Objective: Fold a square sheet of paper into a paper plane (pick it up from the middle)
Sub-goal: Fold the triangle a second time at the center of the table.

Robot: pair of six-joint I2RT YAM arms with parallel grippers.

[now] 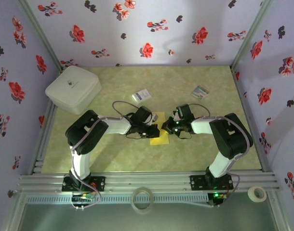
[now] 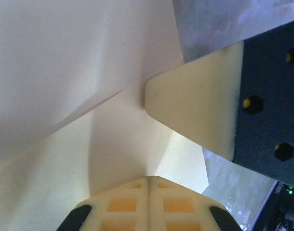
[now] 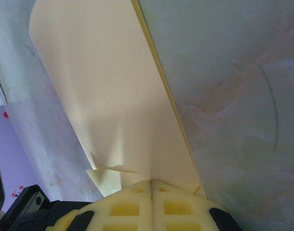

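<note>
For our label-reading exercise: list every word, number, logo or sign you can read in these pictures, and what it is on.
None can be read.
White box: small dark mark on lid, too small.
White card: blue print, too small.
Striped card: no legible text.
Black part, left wrist view: pale lettering, blurred.
Sheet of paper: blank.

Here's a robot test cell, no home this: flower-print wall panels box in a green marbled table, aluminium rails line its near edge, carrying two bolted arm bases, a tape roll beside.
</note>
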